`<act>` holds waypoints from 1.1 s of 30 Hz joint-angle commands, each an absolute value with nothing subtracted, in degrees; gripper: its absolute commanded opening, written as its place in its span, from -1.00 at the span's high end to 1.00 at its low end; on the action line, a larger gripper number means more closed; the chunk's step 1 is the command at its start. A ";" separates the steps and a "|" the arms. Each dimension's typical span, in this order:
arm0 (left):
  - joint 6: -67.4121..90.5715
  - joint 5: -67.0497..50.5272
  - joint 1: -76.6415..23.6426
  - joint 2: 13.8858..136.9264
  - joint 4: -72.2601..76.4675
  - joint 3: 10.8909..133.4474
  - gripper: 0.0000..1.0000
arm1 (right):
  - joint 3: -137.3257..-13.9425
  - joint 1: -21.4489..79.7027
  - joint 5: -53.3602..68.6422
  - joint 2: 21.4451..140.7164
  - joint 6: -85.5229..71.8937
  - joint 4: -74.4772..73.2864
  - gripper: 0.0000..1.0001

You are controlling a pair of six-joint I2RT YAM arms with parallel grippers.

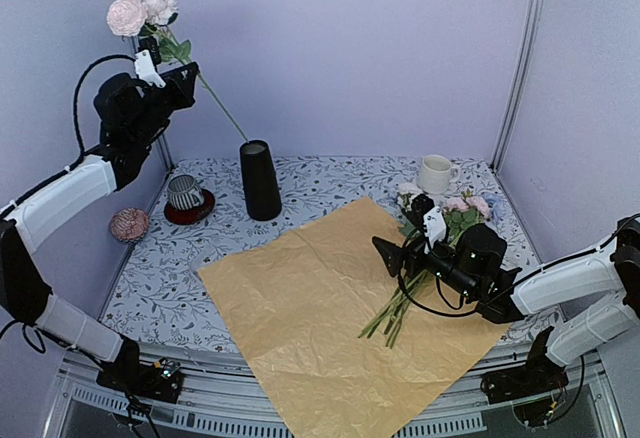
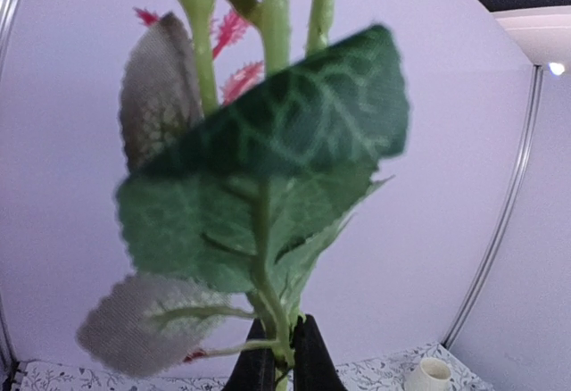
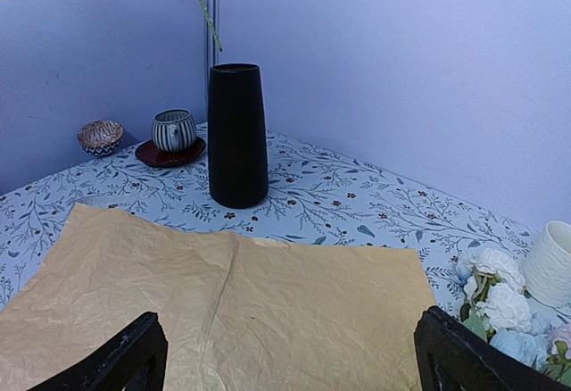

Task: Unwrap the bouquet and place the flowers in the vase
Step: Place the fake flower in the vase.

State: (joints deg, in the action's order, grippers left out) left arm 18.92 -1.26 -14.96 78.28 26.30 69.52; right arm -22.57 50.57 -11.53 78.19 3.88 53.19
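The bouquet lies unwrapped: its tan paper (image 1: 320, 308) (image 3: 232, 302) is spread flat on the table. The remaining flowers (image 1: 452, 220) (image 3: 500, 302) rest at its right edge, stems (image 1: 395, 313) pointing toward me. My left gripper (image 1: 172, 66) (image 2: 284, 364) is raised high at the upper left, shut on a green-stemmed flower with pink and white blooms (image 1: 140, 10) and big leaves (image 2: 268, 141). The stem's lower end hangs just above the black vase (image 1: 260, 180) (image 3: 236, 137). My right gripper (image 1: 395, 253) (image 3: 294, 364) hovers open over the paper, holding nothing.
A white mug (image 1: 436, 173) (image 3: 553, 262) stands at the back right. A striped cup on a red saucer (image 1: 186, 196) (image 3: 174, 129) and a small patterned bowl (image 1: 129, 224) (image 3: 100, 135) sit left of the vase. Walls enclose the table.
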 commanded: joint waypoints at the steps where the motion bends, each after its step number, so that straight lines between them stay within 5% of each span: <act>1: 17.86 -3.67 -14.61 80.58 28.91 70.08 0.96 | -23.57 50.38 -10.73 77.43 3.25 53.57 -0.97; 33: 13.78 -8.78 -16.75 102.11 6.31 81.31 0.76 | -26.31 50.36 -9.31 80.22 2.73 50.91 -0.97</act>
State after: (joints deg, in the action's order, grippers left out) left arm 14.52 -8.49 -16.05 100.16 10.20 78.74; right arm -24.36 50.57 -9.85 79.15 3.57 51.27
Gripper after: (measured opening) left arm 0.104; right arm 0.988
